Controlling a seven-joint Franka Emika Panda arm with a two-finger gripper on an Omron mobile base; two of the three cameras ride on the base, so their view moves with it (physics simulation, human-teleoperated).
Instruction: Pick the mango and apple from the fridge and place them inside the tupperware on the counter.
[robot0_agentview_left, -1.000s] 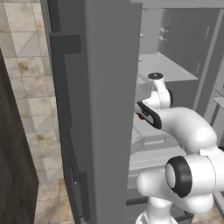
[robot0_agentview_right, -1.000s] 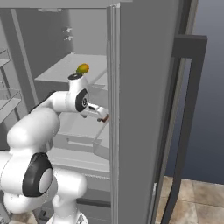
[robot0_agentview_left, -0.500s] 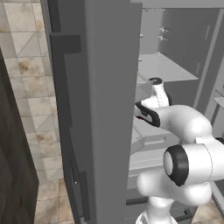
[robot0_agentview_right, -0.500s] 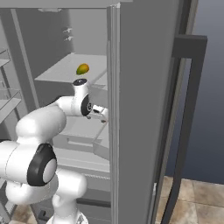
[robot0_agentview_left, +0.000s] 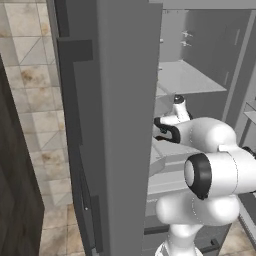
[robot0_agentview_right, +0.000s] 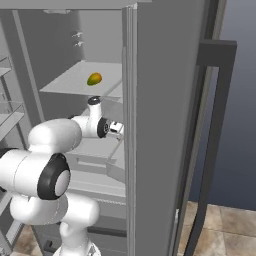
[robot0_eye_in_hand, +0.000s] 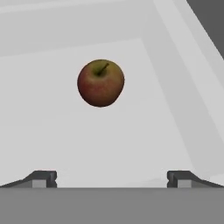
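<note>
Step in hand: approach and grasp the apple (robot0_eye_in_hand: 101, 83). It rests on a pale fridge (robot0_agentview_right: 165, 100) shelf, ahead of the pincer (robot0_eye_in_hand: 111, 178), whose jaws stand fully apart and empty. Centre the apple between the fingertips (robot0_eye_in_hand: 43, 178), descend, then close evenly.

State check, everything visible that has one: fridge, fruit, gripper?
fridge: door open, shelves exposed.
mango: lying on an upper shelf, untouched.
apple: resting on a pale shelf surface, stem up, not gripped.
gripper: open, empty, fingertips wide apart and short of the apple.
</note>
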